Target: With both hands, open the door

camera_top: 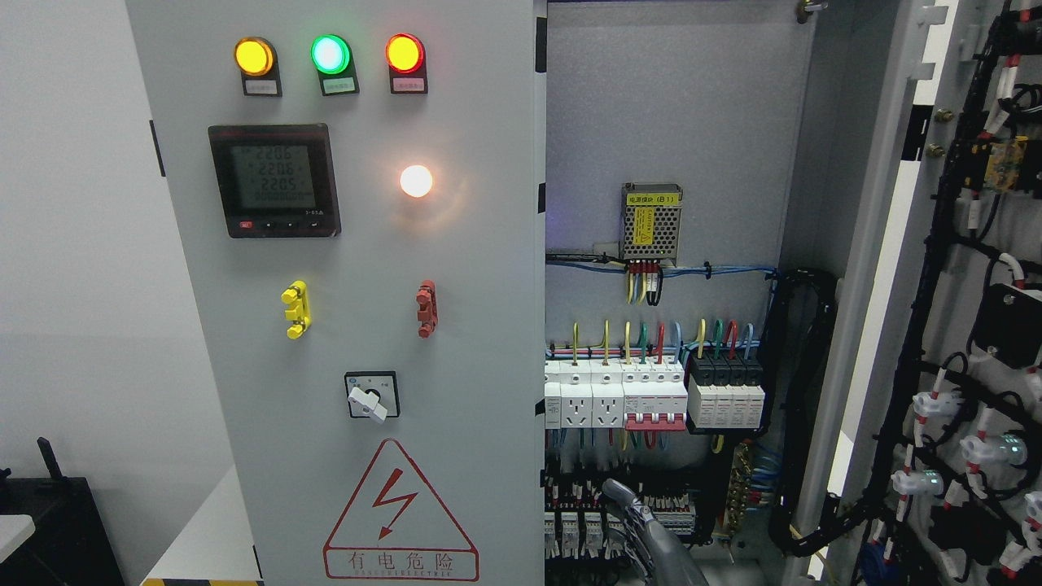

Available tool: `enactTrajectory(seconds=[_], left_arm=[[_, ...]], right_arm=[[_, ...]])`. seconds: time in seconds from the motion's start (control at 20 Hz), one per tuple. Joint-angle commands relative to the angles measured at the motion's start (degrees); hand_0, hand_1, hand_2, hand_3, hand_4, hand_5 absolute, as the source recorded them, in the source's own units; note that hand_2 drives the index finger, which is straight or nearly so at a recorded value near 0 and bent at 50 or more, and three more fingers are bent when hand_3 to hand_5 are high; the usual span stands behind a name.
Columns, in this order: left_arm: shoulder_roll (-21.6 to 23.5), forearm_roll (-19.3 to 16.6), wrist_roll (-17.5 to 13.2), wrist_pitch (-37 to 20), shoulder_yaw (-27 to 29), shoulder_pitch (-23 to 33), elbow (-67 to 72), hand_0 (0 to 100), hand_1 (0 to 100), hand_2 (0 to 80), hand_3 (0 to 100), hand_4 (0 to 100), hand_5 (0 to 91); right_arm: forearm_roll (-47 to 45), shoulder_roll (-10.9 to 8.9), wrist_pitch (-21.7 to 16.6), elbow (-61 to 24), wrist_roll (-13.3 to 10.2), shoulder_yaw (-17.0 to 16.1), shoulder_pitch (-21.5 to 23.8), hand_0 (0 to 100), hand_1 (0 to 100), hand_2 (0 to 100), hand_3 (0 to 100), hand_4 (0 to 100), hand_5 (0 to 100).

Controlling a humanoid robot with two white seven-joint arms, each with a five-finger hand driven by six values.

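The grey electrical cabinet has two doors. Its left door (472,342) is closed and carries four lit indicator lamps (329,54), a digital meter (273,180), a yellow handle (295,309) and a red handle (426,308). The right door (952,342) is swung wide open to the right, its wired inner face showing. My right hand (639,521) rises from the bottom edge just right of the middle, in front of the open interior and low down near the left door's free edge. It touches neither door.
Inside the cabinet (676,106) are a power supply (651,221), rows of breakers (651,395) and wire bundles. A rotary switch (370,396) and a red warning triangle (399,513) mark the closed door. A dark box (49,521) stands at lower left by the white wall.
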Motion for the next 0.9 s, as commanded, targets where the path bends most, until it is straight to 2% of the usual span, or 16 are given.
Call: enactTrajectory(seconds=[0.0,0.3,0.45,0.85], left_arm=[[-0.01,1.91,-0.03,0.12,-0.39,0.18,-0.1,0,0,0.0,0,3,0.0],[-0.01,1.82,-0.03,0.12,-0.48,0.18,-0.1,0,0,0.0,0,3,0.0],[-0.01,1.82,-0.03,0.12,-0.48,0.18,-0.1,0,0,0.0,0,3,0.0],[-0.01,1.82,-0.03,0.12,-0.48,0.18,-0.02,0,0,0.0,0,3,0.0]], right_arm=[[-2.47,0.55,0.11,4.79,1.16,3.33,-3.34,0,0,0,0,0,0],[-2.47,0.64,0.2,9.09,1.51,4.3,-5.72,0,0,0,0,0,0],[-2.47,0.64,0.2,9.18,2.65,4.3,-6.07,0,0,0,0,0,0],[-5.37,0.55,1.25,10.06,2.66,4.48,-8.0,0,0,0,0,0,0]])
